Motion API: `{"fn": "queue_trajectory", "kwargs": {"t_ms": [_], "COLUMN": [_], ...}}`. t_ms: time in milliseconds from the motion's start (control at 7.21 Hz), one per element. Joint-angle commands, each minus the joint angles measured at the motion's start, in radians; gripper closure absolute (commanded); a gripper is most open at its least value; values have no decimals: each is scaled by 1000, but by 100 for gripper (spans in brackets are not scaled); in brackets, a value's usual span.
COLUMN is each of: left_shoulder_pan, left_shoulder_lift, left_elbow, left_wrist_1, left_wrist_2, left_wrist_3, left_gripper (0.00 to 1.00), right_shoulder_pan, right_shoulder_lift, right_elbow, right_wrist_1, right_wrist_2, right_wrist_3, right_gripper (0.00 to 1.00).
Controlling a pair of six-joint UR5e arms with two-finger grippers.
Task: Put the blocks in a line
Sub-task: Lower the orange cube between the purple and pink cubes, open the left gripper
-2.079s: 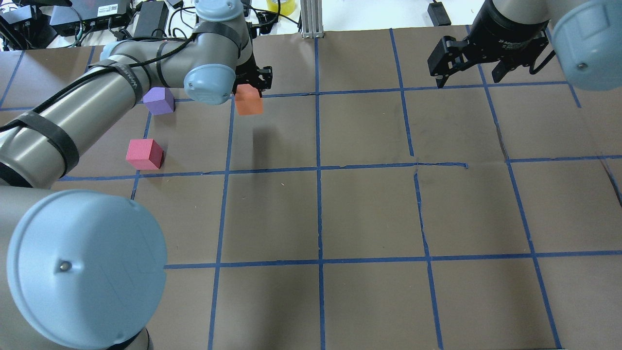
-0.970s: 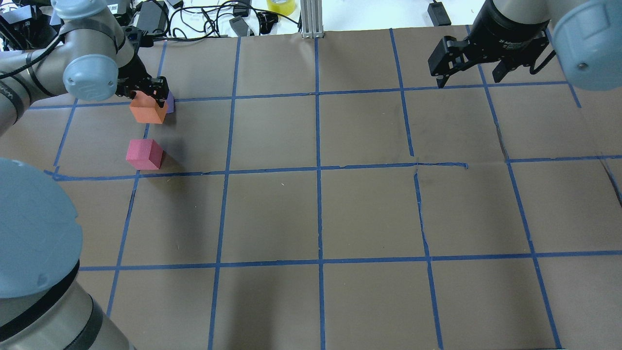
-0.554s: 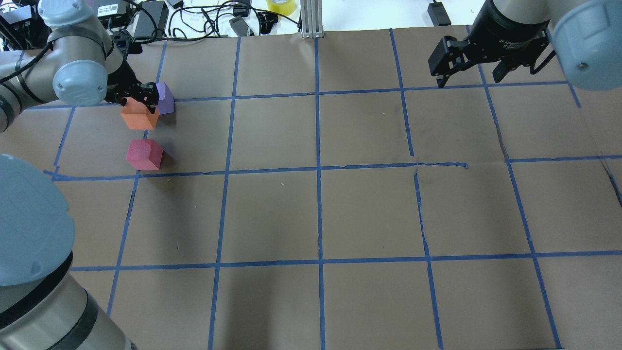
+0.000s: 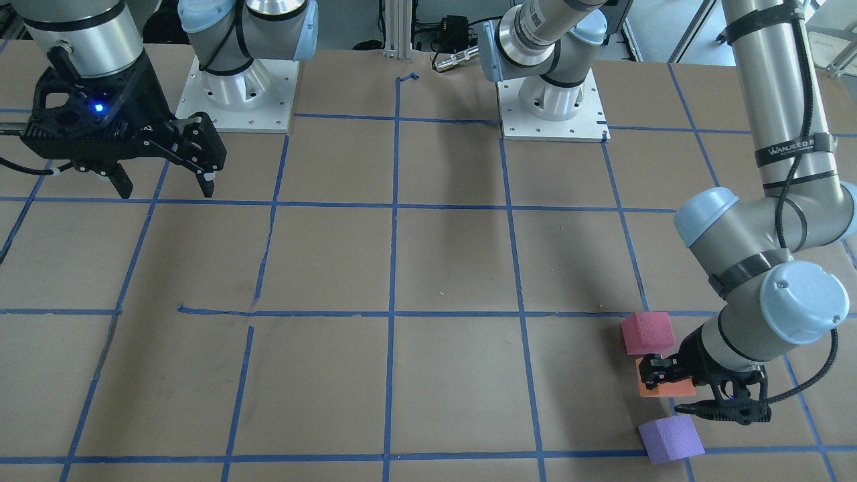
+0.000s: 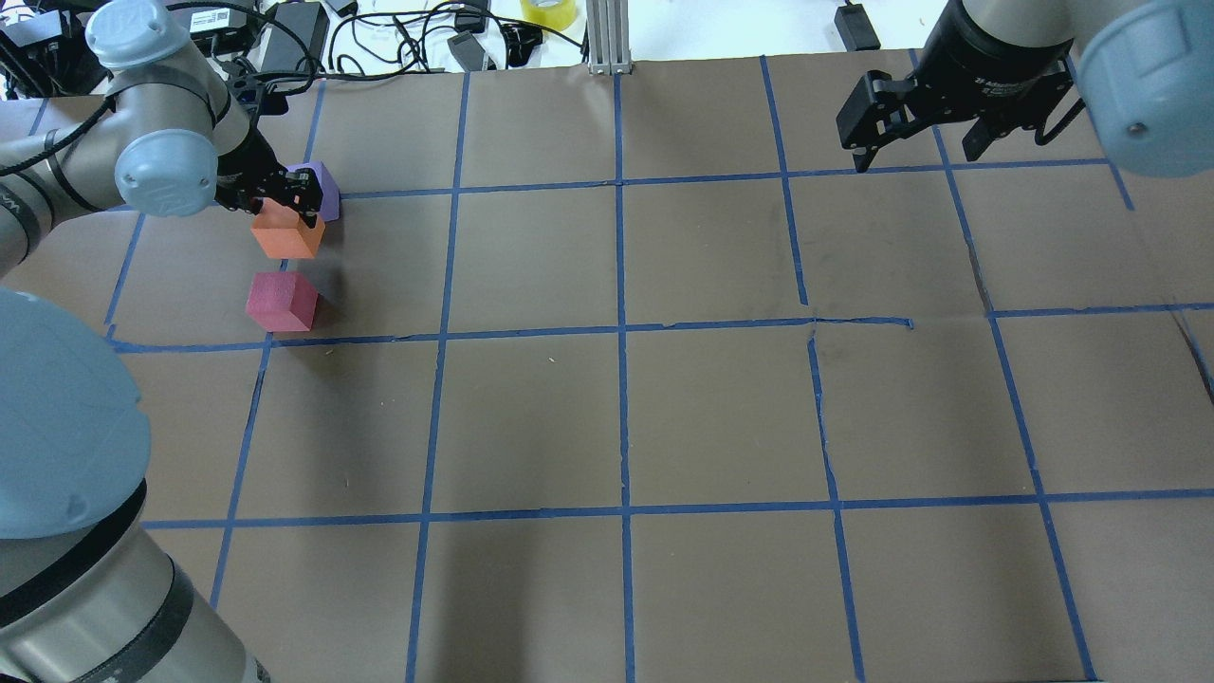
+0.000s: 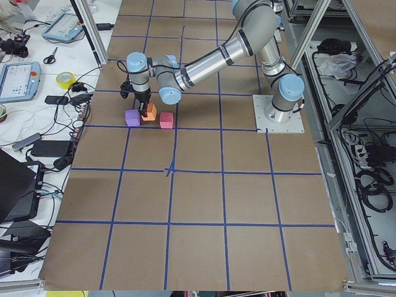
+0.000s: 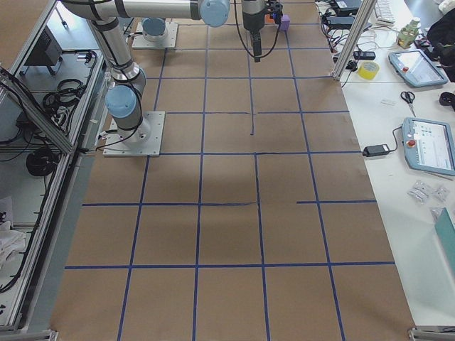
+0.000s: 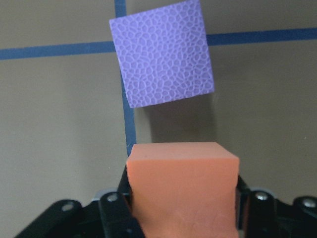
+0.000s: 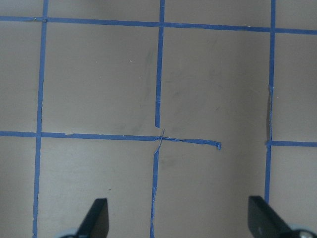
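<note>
My left gripper (image 5: 285,201) is shut on the orange block (image 5: 287,234), low over the table between the purple block (image 5: 321,190) and the pinkish-red block (image 5: 282,301). In the left wrist view the orange block (image 8: 182,191) sits between my fingers with the purple block (image 8: 162,59) just beyond it on a tape crossing. In the front view the three blocks stand in a rough row: pinkish-red (image 4: 647,332), orange (image 4: 663,388), purple (image 4: 670,438). My right gripper (image 5: 915,133) is open and empty at the far right, fingers (image 9: 95,218) spread wide.
Brown paper with a blue tape grid (image 5: 621,327) covers the table. Cables, power bricks and a yellow tape roll (image 5: 548,11) lie past the far edge. An aluminium post (image 5: 607,38) stands at the far middle.
My left arm carried the orange block from the middle-left over to the purple block, then settled it between the purple and pinkish-red blocks. The right arm has not moved.
</note>
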Motion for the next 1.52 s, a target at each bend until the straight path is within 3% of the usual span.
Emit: {"fn": "queue_trajectory", "kwargs": {"t_ms": [0, 1386], "left_shoulder_pan": [5, 23], "left_shoulder_lift": [-12, -35], "left_elbow": [-12, -37], "left_wrist_1": [42, 137], "left_wrist_2": [1, -6], "left_wrist_3": [38, 8], "left_gripper": [84, 85], "right_shoulder_pan": [0, 0], "right_shoulder_lift": [0, 0], "right_elbow": [0, 0], "right_wrist_1": [-1, 0], "right_wrist_2": [0, 0], "right_wrist_3": [0, 0], "right_gripper": [0, 0]}}
